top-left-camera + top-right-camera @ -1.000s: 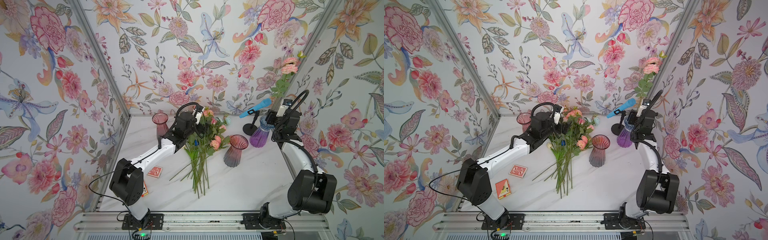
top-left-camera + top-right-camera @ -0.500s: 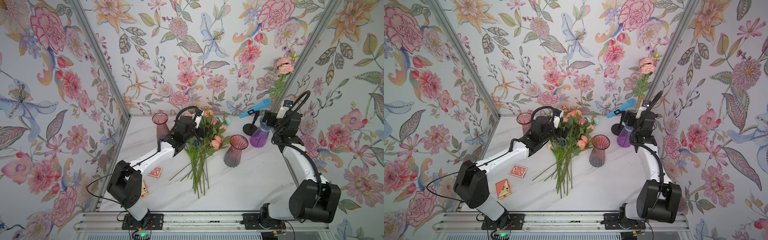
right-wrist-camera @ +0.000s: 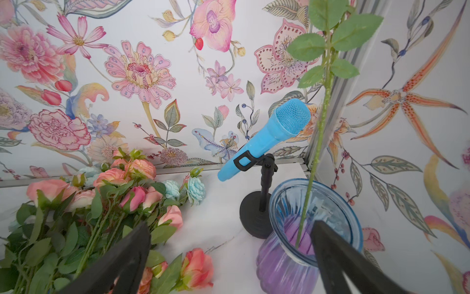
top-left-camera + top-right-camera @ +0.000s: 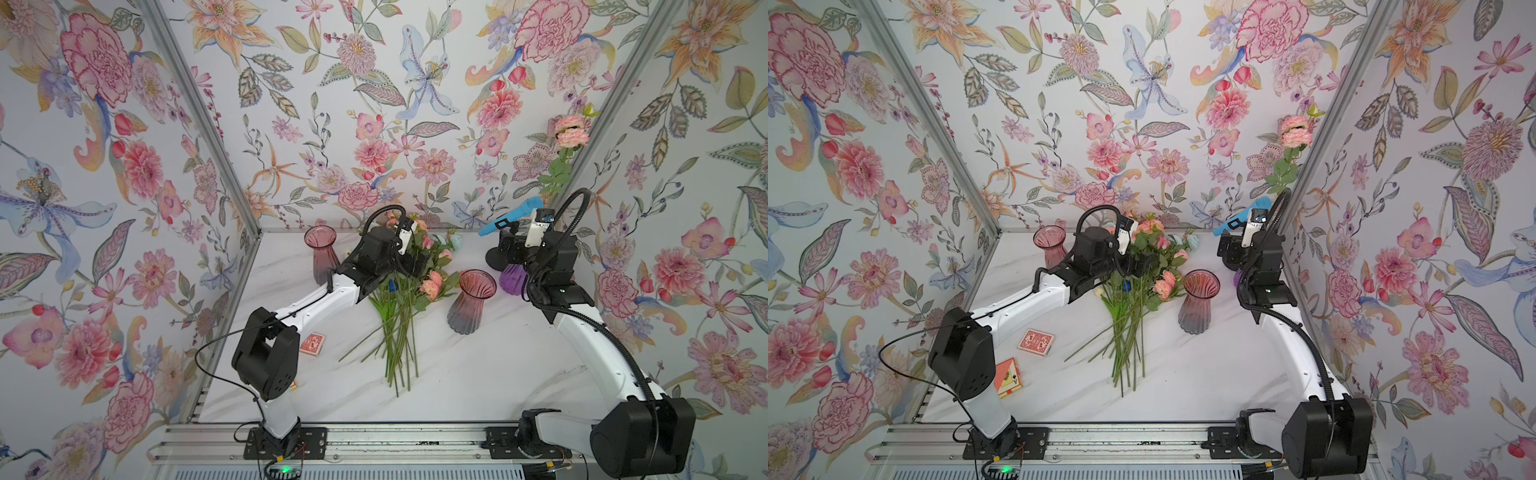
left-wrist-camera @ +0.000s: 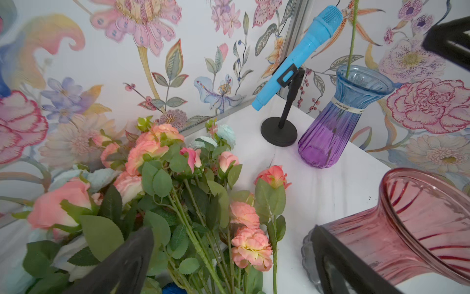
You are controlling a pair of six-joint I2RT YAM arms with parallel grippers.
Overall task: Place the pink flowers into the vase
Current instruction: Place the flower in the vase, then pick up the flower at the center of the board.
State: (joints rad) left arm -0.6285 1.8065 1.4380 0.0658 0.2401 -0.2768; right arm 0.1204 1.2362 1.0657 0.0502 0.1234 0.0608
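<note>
right gripper (image 3: 230,227) open over the far-right corner vase (image 3: 276,269), one stem (image 3: 315,163) inside; left gripper (image 5: 231,229) open above the pink flowers (image 5: 147,152), probably to grab more.

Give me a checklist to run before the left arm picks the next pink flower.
1. Left gripper open: ok.
2. Left gripper over the loose pink flowers: ok.
3. Right gripper open: ok.
4. Right gripper clear of the placed stem: cannot tell; the stem stands close by one of its fingers.
5. Blue-purple vase upright, mouth free for more: ok.
6. All pink flowers in the vase: not ok.
</note>
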